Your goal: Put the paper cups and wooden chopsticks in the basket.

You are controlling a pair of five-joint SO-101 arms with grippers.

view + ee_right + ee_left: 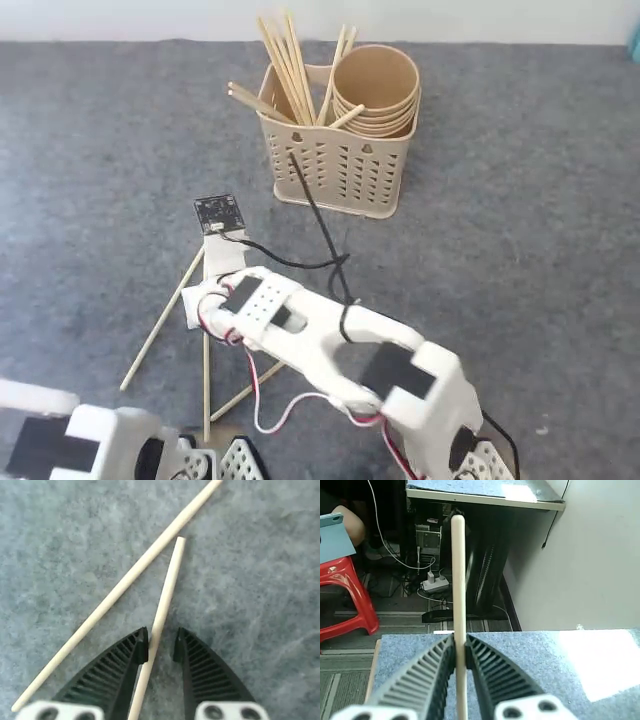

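Pinching a chopstick [458,570], left gripper [460,641] probably hides its near end.

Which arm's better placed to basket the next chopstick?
Likely left: the left gripper is shut on a pale wooden chopstick. The right gripper is open, straddling a second chopstick on grey carpet.

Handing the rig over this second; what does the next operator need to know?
Left hand: shut on a wooden chopstick.
Right hand: open, jaws either side of a second chopstick lying on the grey mat; a third chopstick lies beside it.
Done: stacked paper cups and a bundle of chopsticks stand in the basket.
Left: basket the held chopstick and the loose ones on the mat.
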